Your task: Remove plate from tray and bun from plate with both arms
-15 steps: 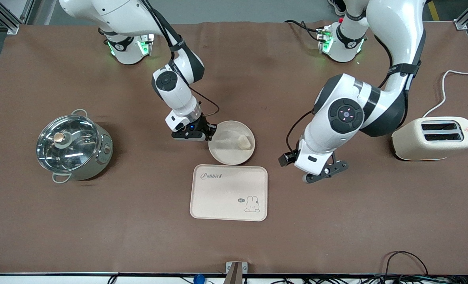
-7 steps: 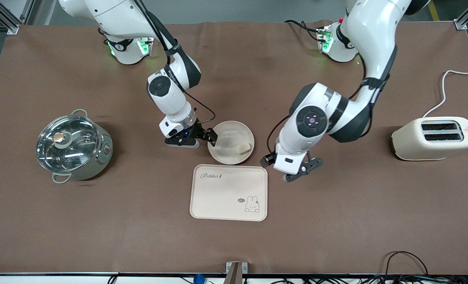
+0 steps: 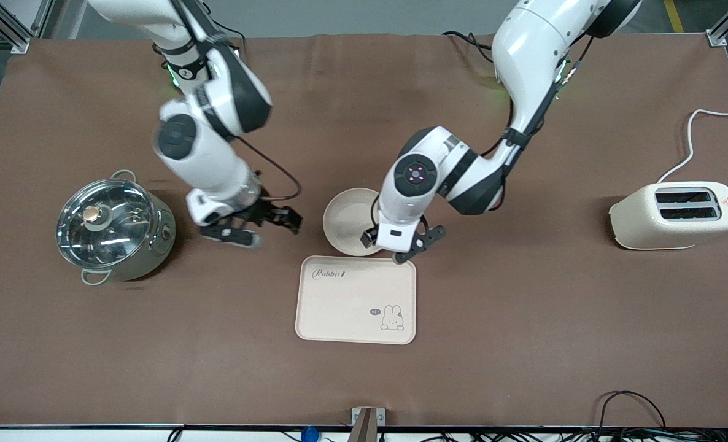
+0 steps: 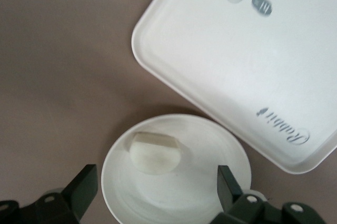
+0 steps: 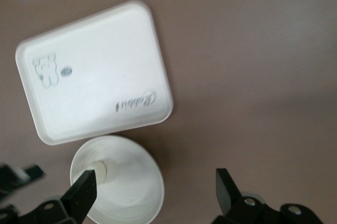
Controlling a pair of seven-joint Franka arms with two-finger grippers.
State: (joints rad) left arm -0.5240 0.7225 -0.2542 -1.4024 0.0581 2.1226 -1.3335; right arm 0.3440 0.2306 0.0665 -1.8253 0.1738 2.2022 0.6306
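Front view: the plate (image 3: 347,218) sits on the table, off the empty tray (image 3: 356,299). The right gripper (image 3: 255,226) hangs wide beside it, holding nothing.

Left wrist view: the left gripper (image 4: 152,195), wide, hovers over the bun (image 4: 156,153), which remains on the plate.

Right wrist view: tray bare; the bun's removal is left.

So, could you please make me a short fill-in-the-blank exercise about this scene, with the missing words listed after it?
1. The plate rests on the bare table, not on the ____.
2. The bun lies on the ____.
3. The left gripper is over the plate with its jaws ____.
4. The right gripper is over the table between the plate and the lidded ____.

Missing words: tray; plate; open; pot
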